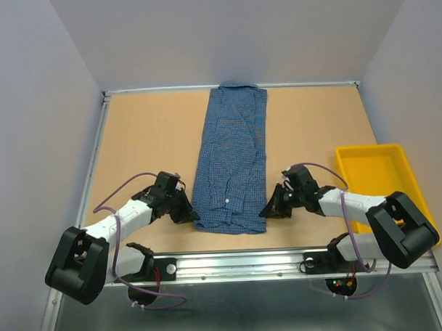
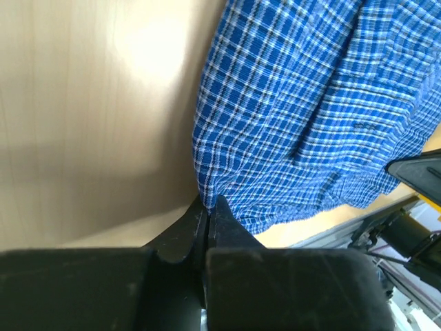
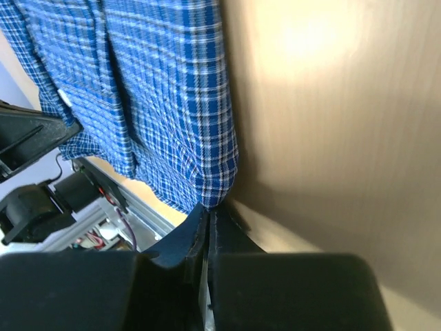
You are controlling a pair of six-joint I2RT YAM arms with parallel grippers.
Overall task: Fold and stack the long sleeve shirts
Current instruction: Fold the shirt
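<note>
Near hem corners of blue checked shirt [image 1: 231,150] clamped by left hand [image 2: 207,207] and right hand [image 3: 208,210].
We hold thin edge bites; uneven lift could slip one corner and skew the fold.

We see a tan wooden table [image 1: 147,139] with pale grey walls [image 1: 231,34] at its far end and on both sides. A yellow plastic tray [image 1: 369,148] sits at the table's right edge, toward the near side. A silver metal rail [image 1: 239,261] runs along the near edge. Close up, a bright glare [image 2: 148,48] shows on the tabletop.
</note>
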